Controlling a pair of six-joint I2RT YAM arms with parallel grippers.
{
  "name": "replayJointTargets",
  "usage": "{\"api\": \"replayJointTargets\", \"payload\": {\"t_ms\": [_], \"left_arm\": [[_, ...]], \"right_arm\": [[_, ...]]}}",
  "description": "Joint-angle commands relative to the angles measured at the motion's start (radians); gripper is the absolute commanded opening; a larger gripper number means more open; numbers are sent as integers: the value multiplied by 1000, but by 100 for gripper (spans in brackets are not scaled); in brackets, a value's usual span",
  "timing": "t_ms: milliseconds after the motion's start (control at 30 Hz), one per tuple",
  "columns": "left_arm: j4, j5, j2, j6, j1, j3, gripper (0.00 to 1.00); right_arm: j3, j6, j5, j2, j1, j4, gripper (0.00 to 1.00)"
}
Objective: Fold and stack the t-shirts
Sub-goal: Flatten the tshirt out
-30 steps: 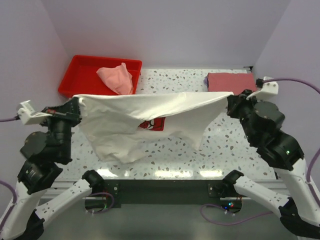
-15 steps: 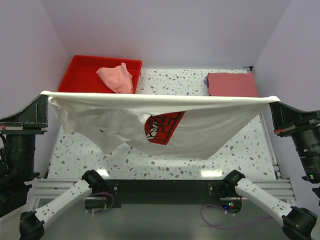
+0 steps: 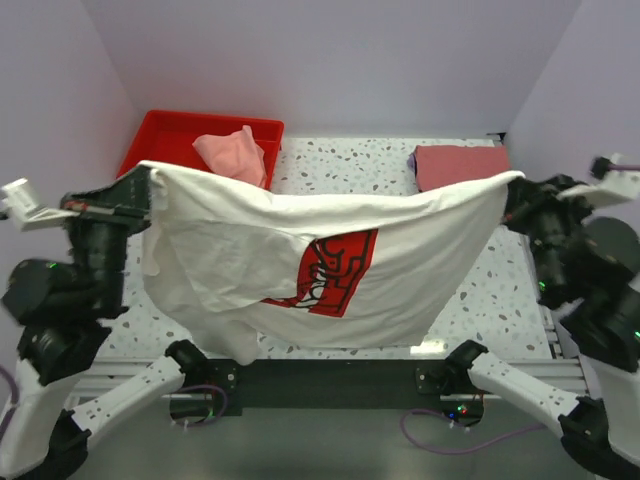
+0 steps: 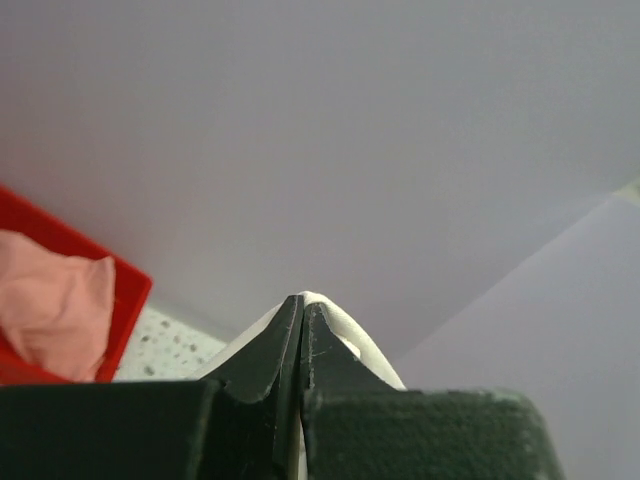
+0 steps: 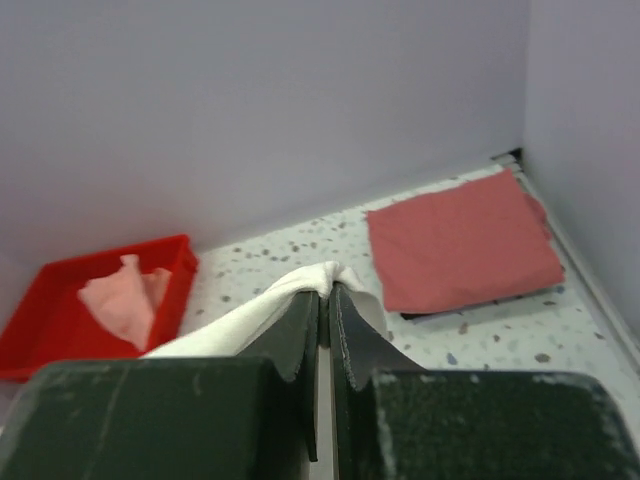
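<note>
While the left pincer and the right pincer each stay pinched shut on a bunched upper corner of the white t-shirt, the stretch between them has slackened. Half a second ago the top hem ran taut and straight between widely spread arms; now the arms have drawn inward and the hem sags in a shallow curve. The cloth hangs in the air over the near half of the counter, its left side crumpled over itself. This looks like a shake-out before laying it flat, so folding of this shirt has not begun. Beyond it, the pale pink t-shirt lies heaped in the red tray, and the dusty-red t-shirt sits folded at the far right. The red print carries dark line-work, but no word or brand is legible.
</note>
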Motion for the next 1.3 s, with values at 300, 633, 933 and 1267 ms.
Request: {"api": "replayJointTargets", "payload": {"t_ms": [300,633,933,1267], "left_arm": [[-6,-71,513,-179,292,-377,0],[271,71,839,-73,374,-361,0],[294,112,978,-43,429,-282,0],[328,119,564,-9,433,-380,0]], "right_arm": [[-414,18,-136,513,-363,367,0],[-373,-84,-182,765,-394,517,0],[-229,-131,-171,932,-405,512,0],[-285,-105,-99,620,-406,409,0]]}}
